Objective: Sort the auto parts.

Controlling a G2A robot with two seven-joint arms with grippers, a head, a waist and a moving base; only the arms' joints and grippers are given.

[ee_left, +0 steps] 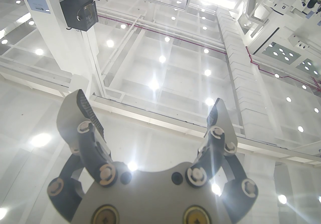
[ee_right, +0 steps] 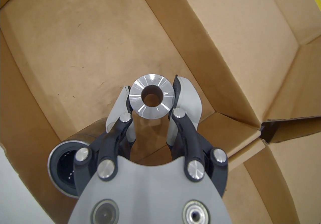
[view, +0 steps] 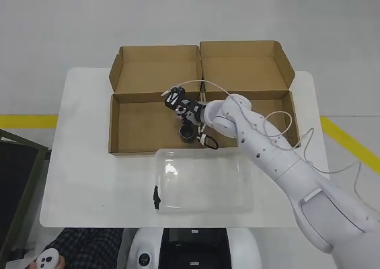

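- The right wrist view shows the right gripper (ee_right: 151, 89) opening around a silver metal ring (ee_right: 161, 107), one finger at each side of its rim. In the top view the ring is too small to make out.
- The ring is round and bright, with a bevelled face, fine radial marks and a dark hole through the middle. It is above the floor of the left cardboard box (ee_right: 75, 41), apart from the walls.
- A black cylindrical part (ee_right: 62, 169) with a hollow bore stands upright in the same box, close to the near wall and just beside the gripper's linkage.
- The top view places the right arm slanting across the right cardboard box (view: 243, 70), its gripper over the far right portion of the left box. Most of that box's plain brown floor is open toward the left.
- The top view also shows a clear plastic bin (view: 206, 181) with rounded corners on the white table (view: 82, 148) in front of the boxes, and a small black part (view: 156, 197) touching the bin's left front edge.
- The left wrist view shows the left gripper (ee_left: 149, 102) released, its ribbed fingers spread wide and pointing up at the ceiling, grasping nothing.
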